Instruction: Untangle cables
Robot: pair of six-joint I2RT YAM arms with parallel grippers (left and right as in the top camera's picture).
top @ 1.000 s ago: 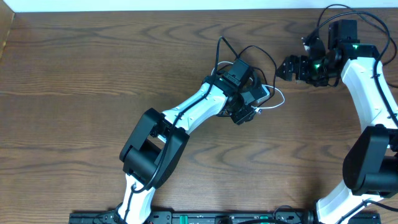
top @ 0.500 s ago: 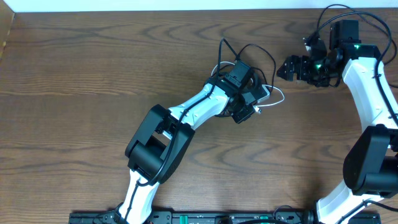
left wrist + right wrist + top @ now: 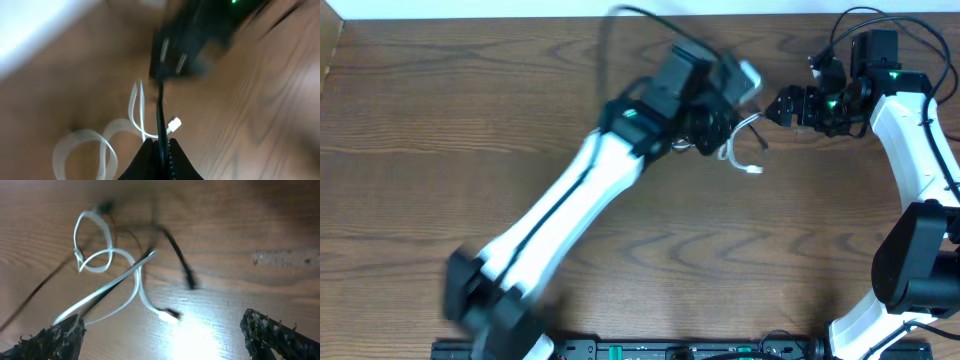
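Left gripper point(image 3: 160, 152) is clamped on the black cable point(image 3: 160, 115). Right gripper point(image 3: 162, 327), at its 3 o'clock, is spread wide and holds nothing. The white cable point(image 3: 107, 260) crosses the black.

Left arm point(image 3: 582, 188) stretched forward, blurred; left end effector point(image 3: 160, 149) pinched closed; right end effector point(image 3: 162, 330) spread wide.

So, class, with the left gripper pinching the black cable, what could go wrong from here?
The left gripper is shut on the black cable, which crosses the looped white cable; pulling may tighten the tangle or drag both. The right gripper is open and holds nothing, so the white cable is unanchored. The blurred left arm is near it; they might collide.
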